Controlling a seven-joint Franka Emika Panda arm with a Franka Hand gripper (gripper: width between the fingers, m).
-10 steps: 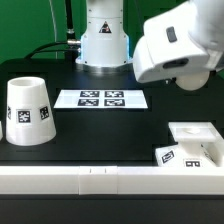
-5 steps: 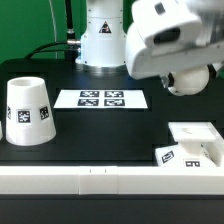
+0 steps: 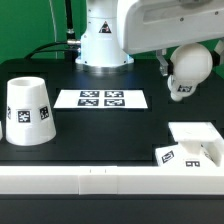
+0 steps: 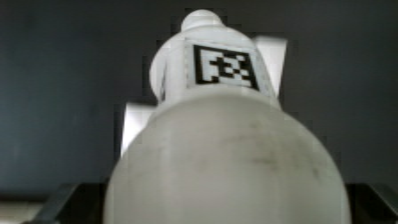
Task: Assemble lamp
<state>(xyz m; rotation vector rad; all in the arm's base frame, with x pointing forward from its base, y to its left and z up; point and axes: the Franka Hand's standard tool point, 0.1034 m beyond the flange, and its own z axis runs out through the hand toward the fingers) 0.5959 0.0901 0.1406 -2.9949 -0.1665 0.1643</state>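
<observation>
The hand [image 4: 217, 205] was clamped on the bulb [image 3: 187, 68] and held it in the air at the right, above the base [image 3: 195, 143] on the surface [image 3: 110, 135], I think to lower it there. The shade [image 3: 28, 112] stood apart at the left, out of the way.

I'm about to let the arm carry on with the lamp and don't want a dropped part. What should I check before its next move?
1. Bulb gripped in the hand: ok, it hangs in the air, off the table.
2. Base uncovered: ok, it lies at the exterior view's right with nothing on it.
3. Bulb lined up over the base: cannot tell, the depth between them is unclear.
4. Shade out of the way: ok, it stands apart at the exterior view's left.
5. Marker board uncovered: ok.
</observation>
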